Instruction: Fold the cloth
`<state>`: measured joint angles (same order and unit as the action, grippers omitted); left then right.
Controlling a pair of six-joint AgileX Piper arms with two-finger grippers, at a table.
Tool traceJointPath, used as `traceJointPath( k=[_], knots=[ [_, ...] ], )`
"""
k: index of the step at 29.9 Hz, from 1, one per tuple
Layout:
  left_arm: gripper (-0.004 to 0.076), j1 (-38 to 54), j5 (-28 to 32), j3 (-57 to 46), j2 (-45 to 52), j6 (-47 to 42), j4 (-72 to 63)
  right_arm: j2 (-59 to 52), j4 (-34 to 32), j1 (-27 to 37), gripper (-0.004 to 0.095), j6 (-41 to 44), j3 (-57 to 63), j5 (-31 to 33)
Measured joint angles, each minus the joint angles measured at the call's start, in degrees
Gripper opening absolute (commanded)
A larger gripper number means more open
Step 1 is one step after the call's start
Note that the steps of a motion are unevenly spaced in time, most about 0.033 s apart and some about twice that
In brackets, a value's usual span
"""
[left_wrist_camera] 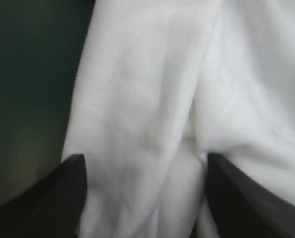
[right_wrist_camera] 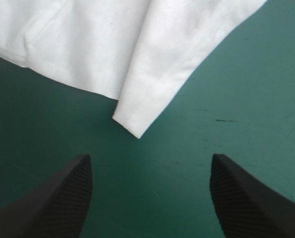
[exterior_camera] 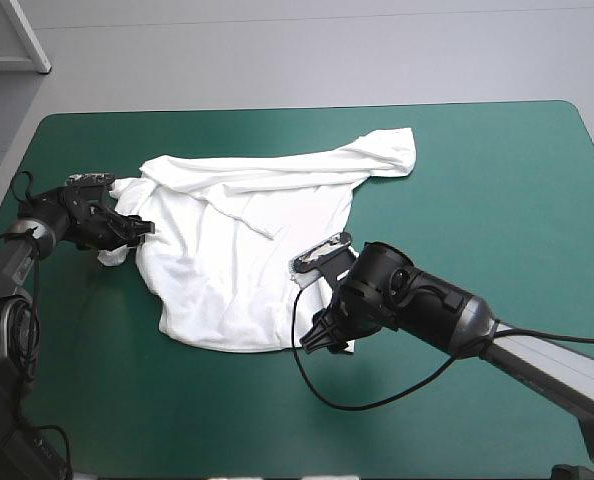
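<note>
The white T-shirt (exterior_camera: 247,235) lies loosely spread and wrinkled across the middle of the teal-green table, one sleeve reaching toward the far right. My left gripper (exterior_camera: 137,228) sits at the shirt's left edge. In the left wrist view its black fingers (left_wrist_camera: 53,193) stand apart with a fold of the T-shirt (left_wrist_camera: 152,99) between them. My right gripper (exterior_camera: 327,335) hovers at the shirt's near right edge. It is open, and a hemmed corner of the T-shirt (right_wrist_camera: 137,121) lies just ahead of its fingers (right_wrist_camera: 247,198), over bare cover.
Bare teal-green cover (exterior_camera: 497,190) stretches to the right of the shirt and along the near edge. A white frame (exterior_camera: 22,35) stands beyond the table's far left corner.
</note>
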<state>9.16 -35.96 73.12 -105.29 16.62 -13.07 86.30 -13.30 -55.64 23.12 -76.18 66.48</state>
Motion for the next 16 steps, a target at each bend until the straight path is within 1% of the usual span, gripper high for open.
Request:
traceJointPath(
  k=[4,5,6,7,12,16],
  knots=[
    [0.0169,0.0,0.06,0.06,-0.1,0.22,-0.52,0.13,1.72,-1.63,0.0633,-0.76,0.68,-2.67],
    [0.0089,0.0,-0.07,0.06,-0.19,0.34,-0.75,0.32,2.49,-1.94,0.0633,-1.5,0.66,-3.28],
    [0.0051,0.0,-0.18,0.11,-0.21,0.41,-1.15,0.67,3.18,-2.03,0.0633,-2.08,0.66,-3.71],
    [-0.0006,0.0,-0.35,0.17,-0.26,0.61,-1.48,1.22,3.64,-2.29,0.0633,-2.86,0.66,-4.23],
    [-0.001,0.0,-0.99,0.42,-0.63,2.18,-2.72,6.89,3.86,-2.78,0.0633,-5.19,0.66,-5.99],
    [-0.001,0.0,-1.14,0.44,-0.64,2.55,-2.76,12.93,0.47,-2.86,0.0634,-5.33,0.66,-8.43]
  ],
)
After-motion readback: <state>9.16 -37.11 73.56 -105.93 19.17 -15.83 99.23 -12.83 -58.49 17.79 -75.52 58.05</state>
